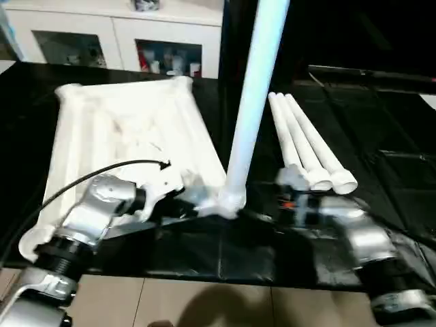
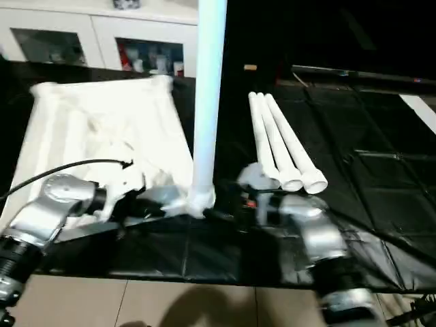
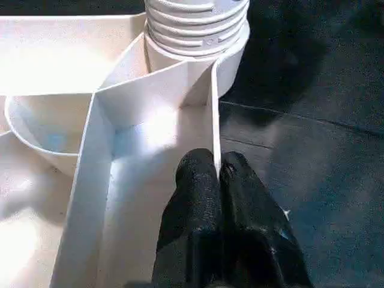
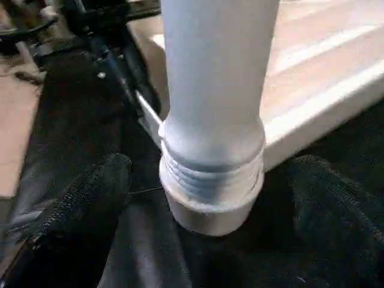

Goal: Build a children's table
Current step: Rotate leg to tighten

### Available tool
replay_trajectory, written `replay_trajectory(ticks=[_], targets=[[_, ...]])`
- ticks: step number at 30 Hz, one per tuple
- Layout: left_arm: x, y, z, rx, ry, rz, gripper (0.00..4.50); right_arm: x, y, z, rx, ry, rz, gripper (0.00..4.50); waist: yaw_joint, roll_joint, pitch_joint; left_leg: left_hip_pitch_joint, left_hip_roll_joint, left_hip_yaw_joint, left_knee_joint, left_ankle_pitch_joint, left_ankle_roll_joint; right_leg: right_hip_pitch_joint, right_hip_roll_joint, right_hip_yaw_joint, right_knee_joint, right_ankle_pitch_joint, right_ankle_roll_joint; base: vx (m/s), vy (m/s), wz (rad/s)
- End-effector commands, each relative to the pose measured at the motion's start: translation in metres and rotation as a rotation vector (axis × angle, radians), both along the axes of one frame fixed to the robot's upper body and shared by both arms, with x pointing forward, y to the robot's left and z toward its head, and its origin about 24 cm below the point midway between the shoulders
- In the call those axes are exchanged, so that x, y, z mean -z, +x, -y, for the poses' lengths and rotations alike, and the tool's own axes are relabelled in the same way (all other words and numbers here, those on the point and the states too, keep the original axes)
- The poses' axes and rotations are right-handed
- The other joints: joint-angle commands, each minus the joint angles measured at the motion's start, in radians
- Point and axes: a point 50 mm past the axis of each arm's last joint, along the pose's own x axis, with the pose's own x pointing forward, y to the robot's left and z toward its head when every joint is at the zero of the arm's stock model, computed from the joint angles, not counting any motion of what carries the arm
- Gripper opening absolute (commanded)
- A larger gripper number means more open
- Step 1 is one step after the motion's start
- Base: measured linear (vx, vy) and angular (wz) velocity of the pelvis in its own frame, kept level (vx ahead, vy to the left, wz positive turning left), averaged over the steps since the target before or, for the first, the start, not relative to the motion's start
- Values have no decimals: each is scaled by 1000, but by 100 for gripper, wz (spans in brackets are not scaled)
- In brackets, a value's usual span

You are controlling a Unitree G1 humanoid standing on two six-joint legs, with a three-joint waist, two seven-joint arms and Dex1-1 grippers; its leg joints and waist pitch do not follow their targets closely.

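White plastic covers the left of my workspace: the tabletop [image 1: 129, 136] lies upside down on the black mat [image 1: 381, 136], ribbed underside up. At its near right corner one leg [image 1: 255, 88] stands upright in the round corner socket [image 3: 198, 66], its threaded end showing just above the socket rim. Three more legs [image 1: 306, 146] lie side by side on the mat, just right of the standing one, flared ends toward me.

My left gripper [image 3: 217, 174] is closed, the two black fingertips pressed together on the thin rib [image 3: 214, 114] that runs from the socket along the tabletop's edge. I cannot tell from here whether the rib is truly pinched between them or only touched.

My right gripper [image 4: 204, 180] is spread wide, one finger [image 4: 90, 192] on each side of the standing leg's base. Neither pad touches the leg, so it holds nothing.

Behind the mat stands a white cabinet [image 1: 116, 34] with glass doors, small items dimly visible inside. A black cable [image 1: 102, 170] loops over my left forearm, above the tabletop.
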Motion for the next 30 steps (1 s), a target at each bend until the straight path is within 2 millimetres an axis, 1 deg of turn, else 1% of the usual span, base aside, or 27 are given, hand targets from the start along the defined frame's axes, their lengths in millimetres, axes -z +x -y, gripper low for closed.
replay_trajectory(ticks=[1, 2, 3, 5, 7, 8, 9, 11, 13, 14, 15, 17, 18, 20, 21, 22, 23, 25, 26, 27, 30], targets=[[1, -5, 12, 127, 2, -29, 0, -6, 3, -1, -42, -22, 22, 443, -1, 6, -62, 5, 42, -8, -59, -189, 43, 53, -86, 54, -77, -253, -166, 0, 0, 0], [1, -6, 12, 137, 2, -31, 0, -6, 3, -2, -54, -27, 25, 443, 1, 7, -61, 5, 42, -8, -59, -194, 41, 52, -87, 54, -78, -261, -166, 0, 0, 0], [2, -6, 13, 151, 9, -31, 0, -6, 3, -4, -80, -36, 26, 443, 3, 4, -61, 6, 43, -8, -60, -196, 40, 51, -86, 54, -78, -269, -163, 0, 0, 0], [2, -7, 14, 179, 13, -43, 0, -6, 3, -10, -127, -46, 23, 443, 8, 7, -62, 7, 44, -7, -59, -194, 39, 50, -87, 55, -77, -266, -164, 0, 0, 0], [2, -7, 14, 191, 15, -42, 0, -6, 4, -12, -144, -51, 22, 443, 13, 6, -62, 9, 45, -7, -59, -193, 36, 50, -87, 55, -75, -256, -165, 0, 0, 0], [2, -7, 15, 201, 15, -44, 0, -6, 4, -14, -163, -52, 16, 443, 13, 1, -63, 7, 44, -7, -60, -192, 36, 51, -86, 54, -74, -253, -167, 0, 0, 0], [1, -7, 15, 206, 15, -45, 0, -7, 5, -15, -173, -52, 13, 427, 13, 1, -63, 5, 44, -8, -59, -189, 36, 53, -86, 54, -72, -252, -167, 0, 0, 0], [1, -7, 15, 216, 18, -42, 0, -7, 5, -17, -186, -53, 10, 408, 14, 2, -63, 4, 44, -8, -59, -184, 37, 52, -88, 54, -73, -252, -164, 0, 0, 0], [1, -6, 13, 219, 23, -38, 0, -7, 5, -18, -209, -56, 1, 402, 15, 1, -63, 4, 44, -8, -59, -187, 35, 52, -88, 54, -73, -253, -163, 0, 0, 0], [1, -6, 13, 219, 23, -38, 0, -7, 5, -18, -209, -56, 1, 388, 14, 1, -63, 4, 44, -7, -59, -186, 35, 52, -88, 54, -73, -255, -163, 0, 0, 0], [1, -6, 13, 219, 23, -38, 0, -7, 5, -18, -217, -57, -3, 365, 15, 1, -64, 4, 44, -8, -59, -184, 34, 53, -88, 54, -72, -251, -162, 0, 0, 0], [1, -6, 13, 219, 24, -38, 0, -6, 6, -18, -222, -57, -6, 362, 15, 2, -64, 4, 44, -7, -58, -184, 35, 53, -88, 54, -72, -252, -164, 0, 0, 0], [2, -5, 12, 217, 24, -37, 0, -6, 5, -18, -230, -56, -17, 353, 15, 1, -63, 5, 44, -7, -58, -186, 34, 52, -87, 53, -72, -257, -162, 0, 0, 0], [2, -5, 11, 216, 25, -38, 0, -6, 5, -18, -234, -56, -21, 324, 15, 2, -63, 5, 44, -8, -58, -191, 33, 52, -88, 53, -74, -271, -161, 0, 0, 0], [2, -5, 11, 214, 25, -38, 0, -5, 5, -18, -237, -54, -25, 318, 16, 3, -63, 5, 44, -8, -58, -191, 32, 52, -89, 54, -74, -271, -161, 0, 0, 0], [2, -5, 11, 214, 25, -38, 0, -5, 5, -18, -237, -54, -25, 318, 15, 2, -63, 4, 44, -8, -59, -190, 32, 52, -87, 54, -73, -267, -159, 0, 0, 0], [2, -5, 11, 212, 26, -38, 0, -5, 4, -18, -239, -53, -28, 306, 16, 2, -63, 4, 44, -8, -59, -189, 32, 53, -88, 54, -73, -264, -159, 0, 0, 0], [2, -5, 10, 209, 25, -40, 0, -3, 3, -19, -241, -46, -32, 306, 16, 3, -63, 5, 44, -8, -59, -190, 31, 52, -88, 54, -73, -261, -161, 0, 0, 0], [3, -5, 10, 208, 25, -40, 0, -3, 3, -19, -244, -43, -35, 286, 16, 2, -63, 5, 44, -8, -58, -189, 31, 52, -88, 54, -72, -260, -161, 0, 0, 0], [3, -5, 9, 204, 24, -43, 0, -2, 2, -20, -245, -35, -42, 282, 17, 5, -64, 4, 44, -8, -58, -186, 31, 53, -88, 54, -72, -257, -162, 0, 0, 0], [4, -3, 9, 178, 13, -48, 0, 0, -1, -23, -240, -11, -56, 274, 17, 4, -64, 5, 44, -8, -58, -186, 32, 52, -87, 53, -72, -251, -165, 0, 0, 0]])
